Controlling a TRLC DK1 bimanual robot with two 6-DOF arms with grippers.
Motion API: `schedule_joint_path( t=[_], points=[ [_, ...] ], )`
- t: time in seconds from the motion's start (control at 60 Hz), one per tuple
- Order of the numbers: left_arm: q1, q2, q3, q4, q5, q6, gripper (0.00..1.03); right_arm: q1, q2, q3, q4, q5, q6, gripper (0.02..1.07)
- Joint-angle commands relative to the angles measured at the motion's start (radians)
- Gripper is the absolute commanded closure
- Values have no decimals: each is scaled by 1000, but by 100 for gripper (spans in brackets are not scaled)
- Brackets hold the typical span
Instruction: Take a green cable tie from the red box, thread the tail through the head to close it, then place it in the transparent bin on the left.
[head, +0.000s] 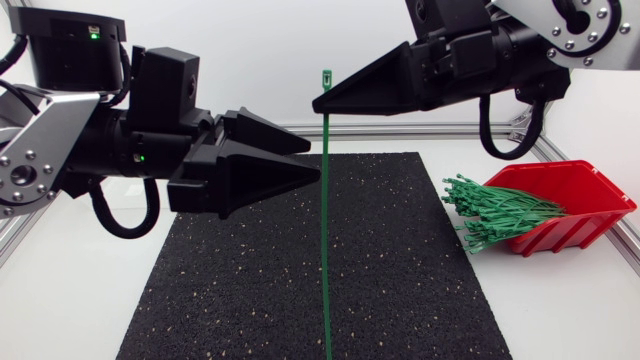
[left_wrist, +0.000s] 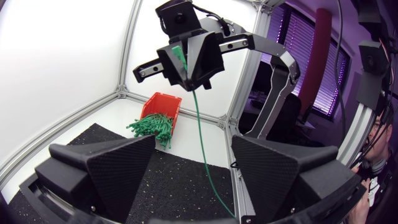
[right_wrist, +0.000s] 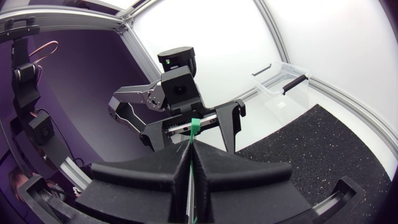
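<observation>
A tie (head: 325, 220) is clamped just below its head by the right gripper (head: 320, 100) and hung straight down over the mat (head: 230, 290). The left gripper (head: 313, 160) is held wide apart beside it. More ties (head: 500, 210) are heaped in the box (head: 590, 190).

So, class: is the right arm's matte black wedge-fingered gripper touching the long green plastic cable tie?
Touching. The right wrist view shows both fingers of the right gripper pressed together on the green cable tie, just below its head.
</observation>
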Motion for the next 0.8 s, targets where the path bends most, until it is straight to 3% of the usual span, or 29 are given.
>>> schedule_joint_path(
  t=[0.0, 0.2, 0.467, 0.683, 0.783],
  points=[
    [-6, 6, 23, 12, 30, -13, 28, 6, 10, -33, 21, -5, 22, 98],
    [-7, 10, 16, 65, 31, -49, 31, 23, 5, -62, 70, 1, 48, 98],
    [-7, 47, 8, 140, 31, -93, 52, 33, -7, -68, 85, 5, 55, 99],
    [-6, 55, 9, 141, 31, -96, 58, 33, -13, -77, 94, 10, 55, 99],
    [-6, 56, 9, 149, 31, -101, 68, 35, -16, -79, 97, 11, 55, 99]
  ],
)
